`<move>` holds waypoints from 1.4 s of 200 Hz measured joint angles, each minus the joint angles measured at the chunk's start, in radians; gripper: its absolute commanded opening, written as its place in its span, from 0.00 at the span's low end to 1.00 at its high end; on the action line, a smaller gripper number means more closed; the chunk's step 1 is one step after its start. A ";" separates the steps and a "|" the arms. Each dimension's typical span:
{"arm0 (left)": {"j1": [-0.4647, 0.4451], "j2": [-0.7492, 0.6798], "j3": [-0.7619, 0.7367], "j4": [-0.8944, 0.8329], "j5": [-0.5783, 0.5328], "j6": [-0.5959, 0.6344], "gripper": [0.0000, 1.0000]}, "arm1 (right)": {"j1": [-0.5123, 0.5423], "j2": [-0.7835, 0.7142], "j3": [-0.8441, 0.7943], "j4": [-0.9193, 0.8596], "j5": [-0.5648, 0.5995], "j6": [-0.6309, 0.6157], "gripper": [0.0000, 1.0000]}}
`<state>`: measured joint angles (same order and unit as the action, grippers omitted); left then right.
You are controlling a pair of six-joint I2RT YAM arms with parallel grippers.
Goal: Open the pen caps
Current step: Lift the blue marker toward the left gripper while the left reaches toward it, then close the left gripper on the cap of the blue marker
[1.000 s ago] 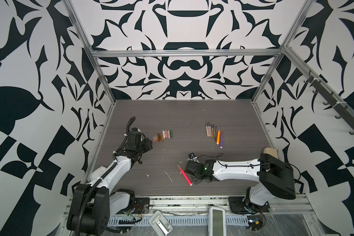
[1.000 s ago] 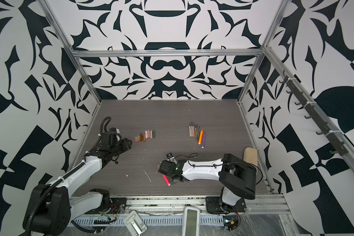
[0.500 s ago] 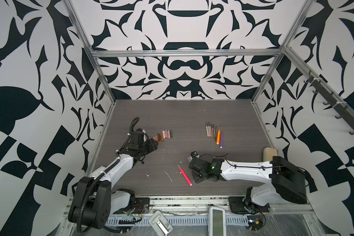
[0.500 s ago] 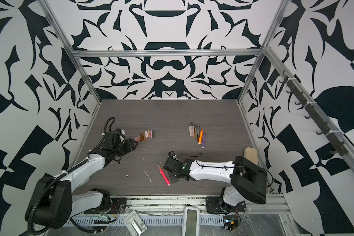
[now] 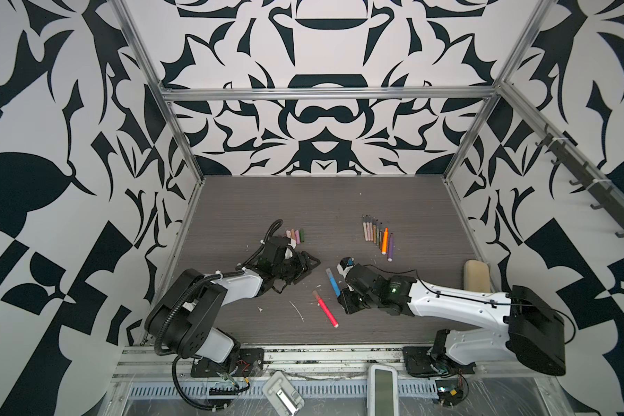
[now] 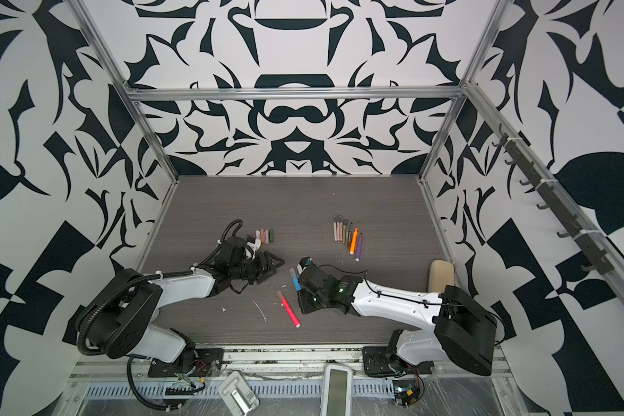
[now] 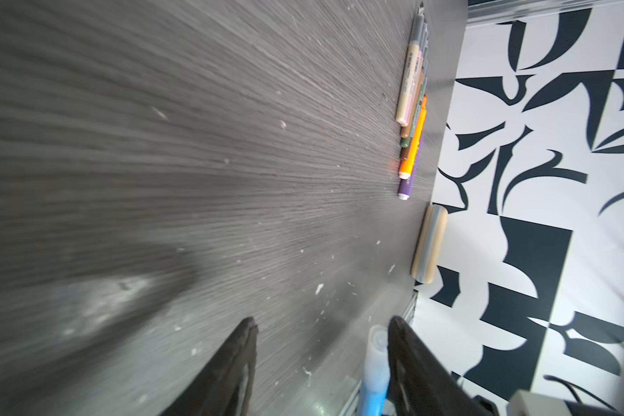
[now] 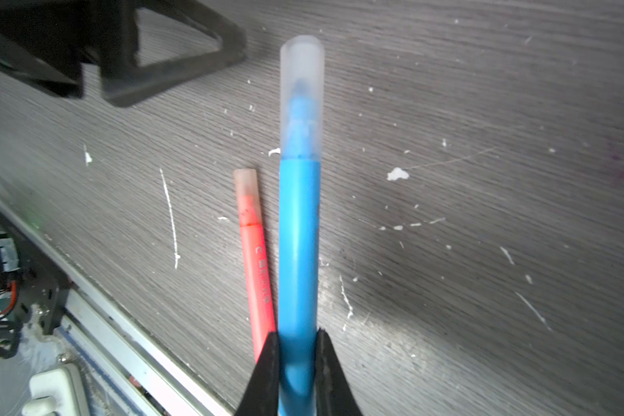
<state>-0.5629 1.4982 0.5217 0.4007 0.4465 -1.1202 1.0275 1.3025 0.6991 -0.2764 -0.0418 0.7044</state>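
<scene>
Right gripper point(image 8: 298, 338) clamped on blue plastic marker barrel point(image 8: 298, 234) at centre of both top views, frosted translucent cap point(image 8: 301, 97) on. Left gripper point(image 7: 321, 320) jaws apart, empty, near that cap, not touching. Red capped marker point(image 5: 325, 309) flat on grey table point(image 5: 267, 201), lower centre. Loose cap row point(image 5: 296, 235) left of centre, uncapped pen row point(image 5: 377, 234) right of centre.

Robot test cell; patterned walls point(image 5: 325, 54); aluminium frame point(image 5: 325, 94).
</scene>
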 measured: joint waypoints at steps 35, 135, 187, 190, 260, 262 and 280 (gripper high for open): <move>-0.057 0.018 0.004 0.071 0.008 -0.073 0.58 | -0.026 -0.008 0.000 0.008 -0.016 0.000 0.00; -0.139 0.069 0.041 0.189 0.024 -0.173 0.44 | -0.064 -0.008 0.000 0.009 -0.050 -0.004 0.00; -0.149 0.106 0.041 0.229 0.034 -0.200 0.30 | -0.064 -0.008 0.000 0.008 -0.051 -0.004 0.00; -0.149 0.107 0.041 0.230 0.034 -0.199 0.28 | -0.064 -0.008 0.000 0.008 -0.051 -0.004 0.00; -0.150 0.138 0.041 0.247 0.034 -0.193 0.00 | -0.069 -0.018 0.006 -0.010 -0.044 -0.005 0.30; -0.150 0.138 0.041 0.248 0.037 -0.195 0.00 | -0.069 -0.019 0.006 -0.010 -0.045 -0.004 0.31; -0.156 0.138 0.041 0.274 0.053 -0.203 0.00 | -0.069 -0.026 0.006 -0.006 -0.043 -0.010 0.33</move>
<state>-0.7185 1.6360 0.5629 0.6743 0.4992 -1.3228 0.9588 1.2770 0.7048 -0.2825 -0.0849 0.6949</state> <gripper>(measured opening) 0.179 0.324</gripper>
